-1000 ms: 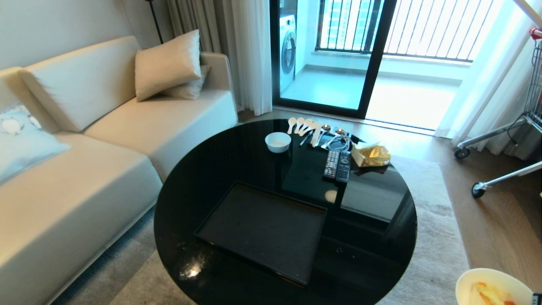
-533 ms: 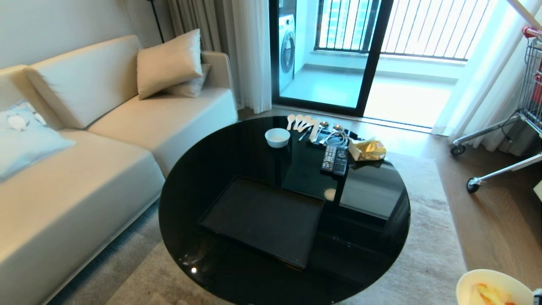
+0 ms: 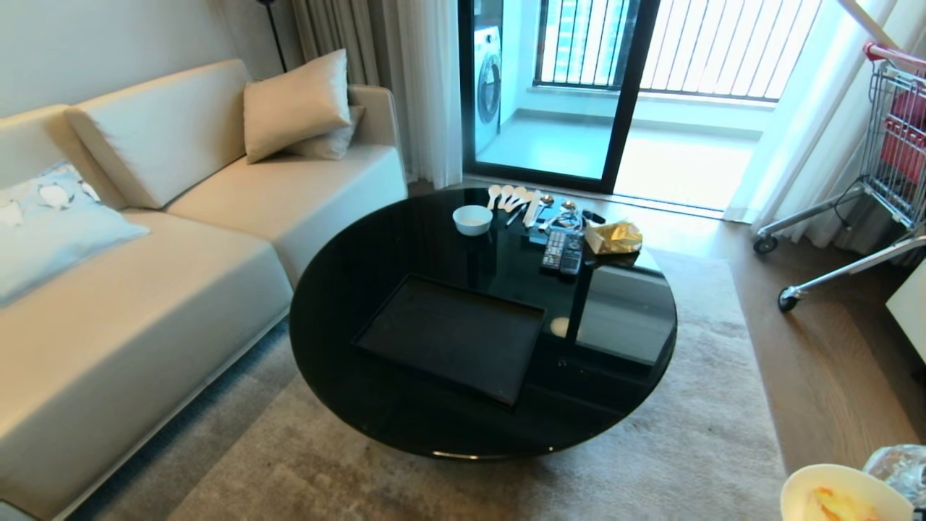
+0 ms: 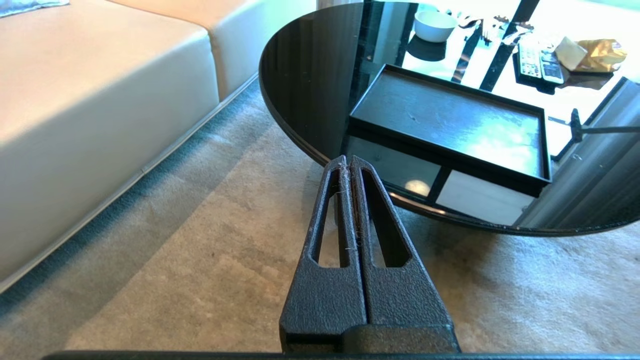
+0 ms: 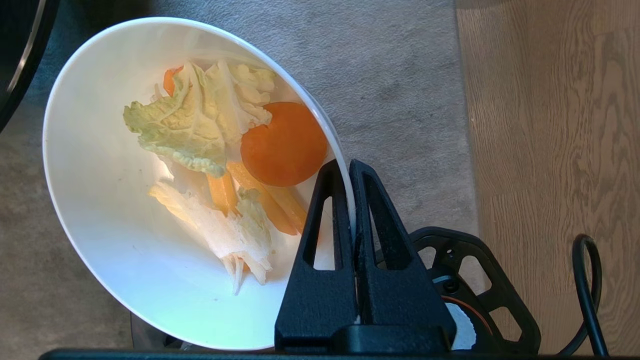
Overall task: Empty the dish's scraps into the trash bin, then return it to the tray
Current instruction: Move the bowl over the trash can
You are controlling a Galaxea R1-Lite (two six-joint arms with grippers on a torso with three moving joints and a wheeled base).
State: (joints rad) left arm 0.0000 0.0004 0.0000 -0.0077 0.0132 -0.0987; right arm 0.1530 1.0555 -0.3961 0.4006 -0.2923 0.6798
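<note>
the view has backed off from the round black table (image 3: 376,405) and its tray (image 3: 448,336), while the right gripper (image 5: 350,200) stays clamped on the rim of the dish (image 5: 100,240) with scraps (image 5: 225,150) inside, a crinkly bag edge, likely the trash bin (image 3: 901,467), now just beside it, so dumping seems close; left gripper (image 4: 348,167) hangs closed and empty.

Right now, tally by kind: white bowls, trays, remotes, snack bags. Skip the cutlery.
white bowls: 2, the dish in the right gripper and the small bowl on the table
black tray: 1
remote controls: 2
gold snack bag: 1
total: 6
</note>
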